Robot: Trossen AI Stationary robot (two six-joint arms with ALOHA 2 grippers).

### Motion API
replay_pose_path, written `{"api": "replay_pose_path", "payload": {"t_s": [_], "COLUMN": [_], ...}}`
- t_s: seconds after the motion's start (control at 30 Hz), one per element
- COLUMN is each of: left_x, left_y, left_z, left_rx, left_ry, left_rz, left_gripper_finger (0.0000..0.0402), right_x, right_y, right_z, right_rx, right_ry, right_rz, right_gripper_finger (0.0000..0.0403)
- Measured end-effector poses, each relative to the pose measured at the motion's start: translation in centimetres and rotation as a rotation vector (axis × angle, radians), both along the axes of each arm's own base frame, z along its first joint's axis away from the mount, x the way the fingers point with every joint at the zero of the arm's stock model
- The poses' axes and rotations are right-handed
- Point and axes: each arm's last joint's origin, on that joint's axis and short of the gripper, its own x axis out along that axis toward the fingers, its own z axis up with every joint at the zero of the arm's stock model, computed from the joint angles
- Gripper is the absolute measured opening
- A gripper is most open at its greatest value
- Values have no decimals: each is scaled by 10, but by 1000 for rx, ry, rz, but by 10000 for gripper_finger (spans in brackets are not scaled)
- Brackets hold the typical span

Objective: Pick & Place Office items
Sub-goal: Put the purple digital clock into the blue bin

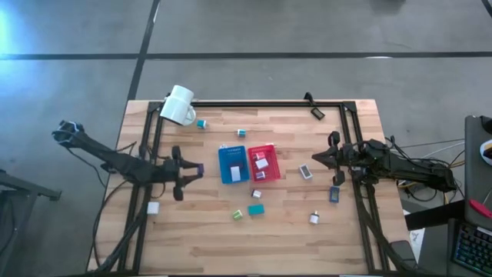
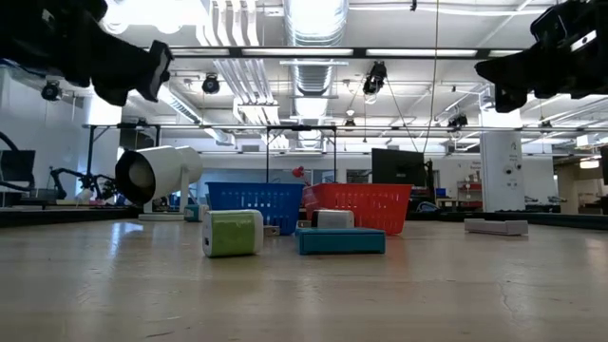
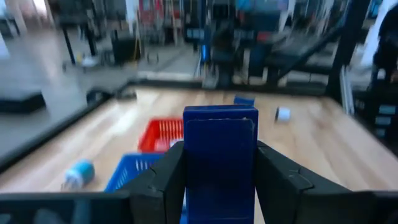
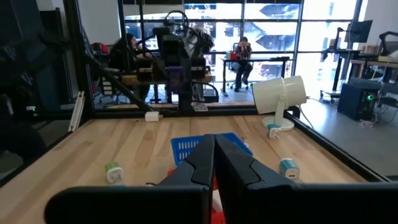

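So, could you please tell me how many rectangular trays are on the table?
2: a blue tray and a red tray stand side by side at the table's middle, blue toward the left arm. None seems hidden.

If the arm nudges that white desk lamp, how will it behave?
The white desk lamp stands on its round base at the table's back left edge, so a nudge would probably slide or tip it. It looks rigid, and possibly breakable.

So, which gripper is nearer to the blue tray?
Left. The left gripper, holding a dark blue block, sits just beside the blue tray; the right gripper waits beyond the red tray.
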Motion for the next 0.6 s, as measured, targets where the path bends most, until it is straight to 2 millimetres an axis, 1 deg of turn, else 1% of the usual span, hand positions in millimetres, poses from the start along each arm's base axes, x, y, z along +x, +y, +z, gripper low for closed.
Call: {"api": "replay_pose_path", "payload": {"t_s": [0.1, 0.27, 0.6], "left_x": [-5, -13, -14], "left_y": [2, 7, 8], "left_z": [-8, -20, -21], "left_rx": [18, 19, 37], "left_ry": [-66, -111, -98], "left_rz": [-3, 27, 38], "left_gripper_finger": [150, 150, 150], "right_x": [0, 0, 1], "right_y": [0, 0, 0], "right_z": [0, -2, -5], "right_rx": [24, 51, 23], "right_ry": [1, 7, 11], "right_rz": [2, 3, 1], "right_gripper_finger": [8, 8, 8]}}
